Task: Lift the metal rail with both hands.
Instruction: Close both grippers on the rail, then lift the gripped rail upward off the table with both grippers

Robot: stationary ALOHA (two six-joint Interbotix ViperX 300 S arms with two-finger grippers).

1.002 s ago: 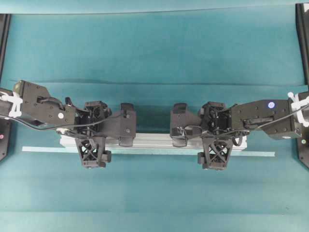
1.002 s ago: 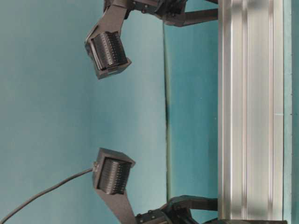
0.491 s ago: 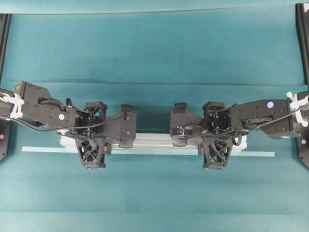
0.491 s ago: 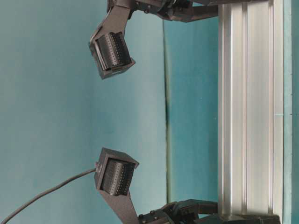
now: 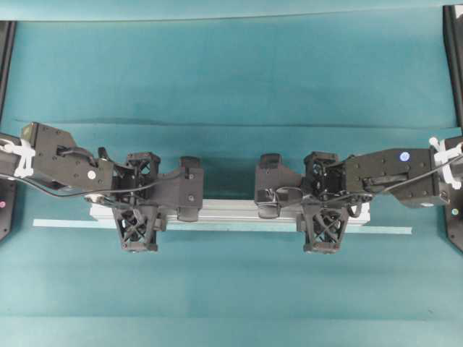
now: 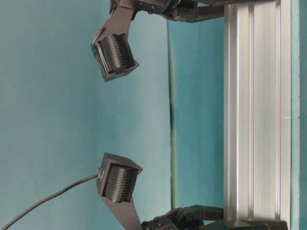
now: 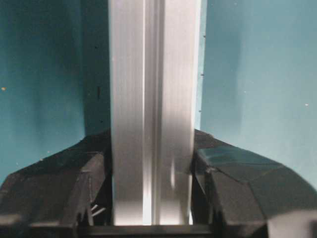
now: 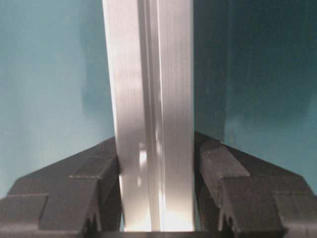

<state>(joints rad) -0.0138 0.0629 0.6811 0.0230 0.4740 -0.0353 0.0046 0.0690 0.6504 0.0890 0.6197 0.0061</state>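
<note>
The metal rail [image 5: 228,210] is a long silver grooved bar lying crosswise on the teal cloth; it also shows in the table-level view [image 6: 252,120]. My left gripper [image 5: 139,206] straddles it near its left end. In the left wrist view the fingers [image 7: 84,188] press both sides of the rail [image 7: 151,99], with the left gripper [image 7: 151,198] shut on it. My right gripper [image 5: 322,206] straddles the right end. In the right wrist view the right gripper [image 8: 156,188] is shut on the rail [image 8: 148,74].
A thin pale blue-grey flat strip [image 5: 376,230] lies along the rail's near side and sticks out past both ends. A fold [image 5: 231,124] crosses the cloth behind the arms. Black frame posts [image 5: 454,58] stand at the table's side edges.
Both grippers have closed in on the rail: the near fingers moved inward against it. The arms hardly moved. The rail stays in the same place.
</note>
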